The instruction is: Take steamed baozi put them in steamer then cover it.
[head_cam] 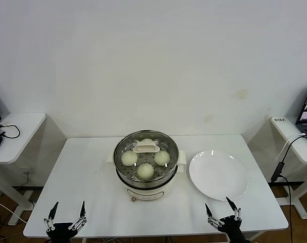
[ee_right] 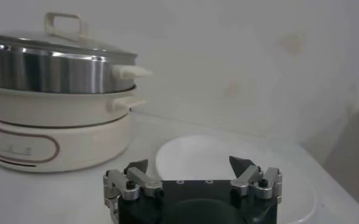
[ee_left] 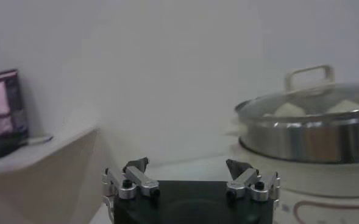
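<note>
Head view shows the steamer (head_cam: 146,164) in the middle of the white table (head_cam: 92,177), with the glass cover (head_cam: 146,150) already sitting on its rim. Through the glass three buns (head_cam: 145,171) are clear on the tray with holes; a fourth one seems to lie behind the cream handle of the cover, but the handle hides most of it. The white plate (head_cam: 217,175) lies just beside the steamer on the robot's right side, and nothing is on it. I judge that the buns came from this plate, so the task looks finished or very near to finished.

The left gripper (head_cam: 66,216) hangs at the near edge of the table, well apart from the steamer, with its jaws spread wide and nothing between them. The right gripper (head_cam: 221,213) is at the near edge too, close to the plate, and its jaws are also spread and hold nothing. Both arms are raised and away from the pot, probably so that they do not touch the cover.

From the right wrist view the cover sits level on the steel wall, so I think it needs no correction.
</note>
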